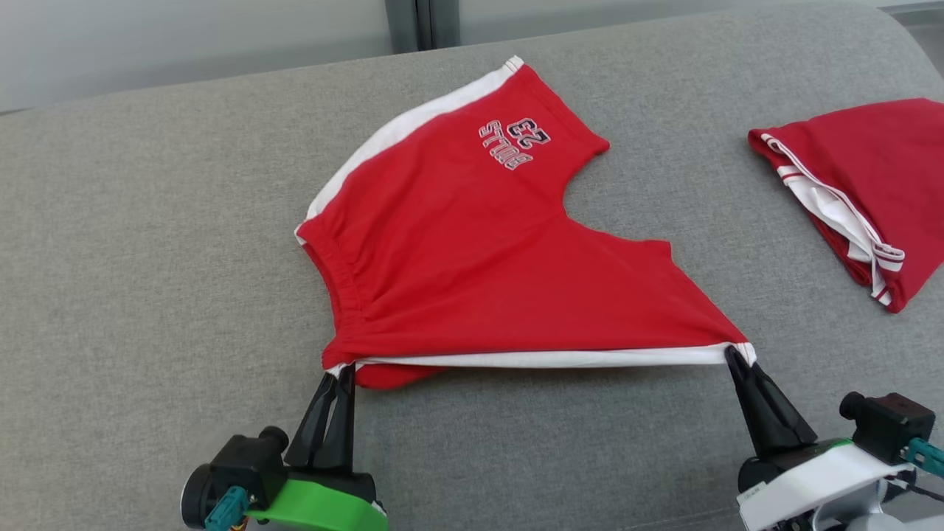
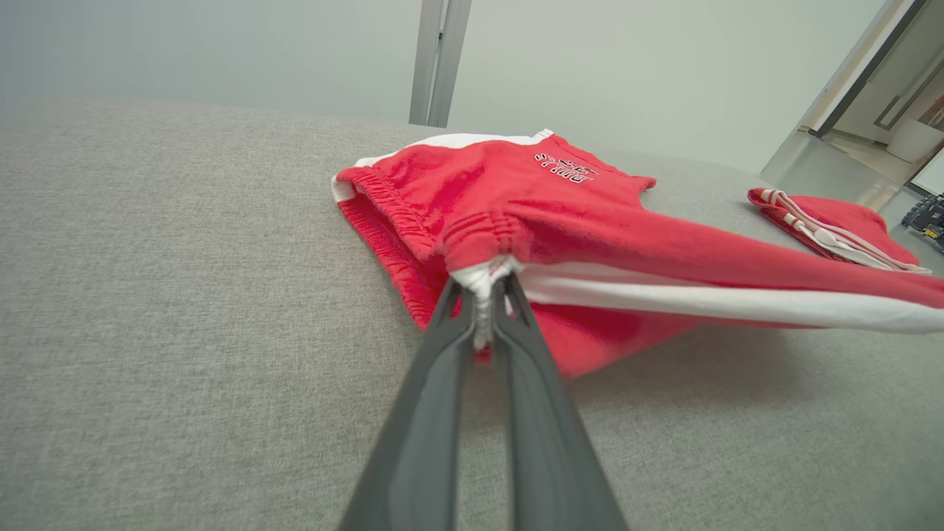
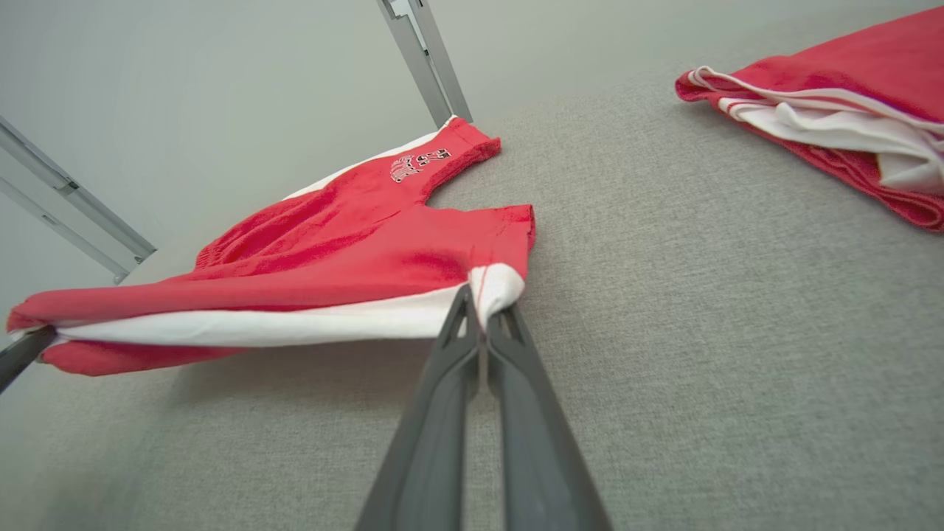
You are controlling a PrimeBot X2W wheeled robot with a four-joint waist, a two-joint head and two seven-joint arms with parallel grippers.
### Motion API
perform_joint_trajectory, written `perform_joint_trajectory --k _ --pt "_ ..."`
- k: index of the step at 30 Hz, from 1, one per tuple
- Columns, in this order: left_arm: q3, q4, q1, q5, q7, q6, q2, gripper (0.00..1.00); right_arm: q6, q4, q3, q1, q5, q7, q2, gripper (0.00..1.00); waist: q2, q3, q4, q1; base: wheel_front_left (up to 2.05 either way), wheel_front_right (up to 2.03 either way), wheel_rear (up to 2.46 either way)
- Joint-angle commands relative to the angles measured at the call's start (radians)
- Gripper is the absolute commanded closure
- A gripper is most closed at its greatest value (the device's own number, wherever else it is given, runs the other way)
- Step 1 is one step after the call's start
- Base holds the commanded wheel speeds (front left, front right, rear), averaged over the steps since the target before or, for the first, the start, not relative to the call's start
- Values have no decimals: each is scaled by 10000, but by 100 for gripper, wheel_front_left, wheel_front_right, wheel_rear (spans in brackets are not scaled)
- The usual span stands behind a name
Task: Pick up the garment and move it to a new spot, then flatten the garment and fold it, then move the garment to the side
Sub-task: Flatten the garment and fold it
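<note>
A pair of red shorts [image 1: 472, 243] with white side stripes and a "23" print lies spread on the grey cushion, its near white-striped edge lifted and pulled taut. My left gripper [image 1: 342, 372] is shut on the waistband corner [image 2: 483, 276] at the near left. My right gripper [image 1: 734, 354] is shut on the leg-hem corner [image 3: 493, 287] at the near right. The far leg of the shorts [image 3: 435, 158] rests flat on the cushion; the shorts [image 2: 590, 214] are taut between the two held corners.
A second red garment [image 1: 863, 184] with white trim lies bunched at the right edge of the grey cushion [image 1: 147, 258]. A pale wall with a grey post [image 1: 420, 22] runs behind. Bare cushion lies to the left and in front.
</note>
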State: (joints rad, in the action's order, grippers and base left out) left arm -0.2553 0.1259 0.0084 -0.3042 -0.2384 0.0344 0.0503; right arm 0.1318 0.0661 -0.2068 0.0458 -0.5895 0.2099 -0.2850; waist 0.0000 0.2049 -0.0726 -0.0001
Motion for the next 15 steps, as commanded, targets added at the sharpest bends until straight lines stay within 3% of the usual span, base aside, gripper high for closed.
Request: perform_joint_trajectory --k 1,8,15 --pt "52 -333 262 4 121 -108 87 100 -23 -397 270 267 197 -182 47 100 0 -218 177 1 0 0 0" --pt "-160 -1140 428 -295 1103 -72 178 100 -23 -1667 1251 556 669 -1186 236 100 0 -197 259 1 0 0 0" --pt "-322 -649 -1209 -531 1709 157 131 100 -25 -1027 1530 -1454 611 -1495 -262 100 0 939 718 1 0 0 0"
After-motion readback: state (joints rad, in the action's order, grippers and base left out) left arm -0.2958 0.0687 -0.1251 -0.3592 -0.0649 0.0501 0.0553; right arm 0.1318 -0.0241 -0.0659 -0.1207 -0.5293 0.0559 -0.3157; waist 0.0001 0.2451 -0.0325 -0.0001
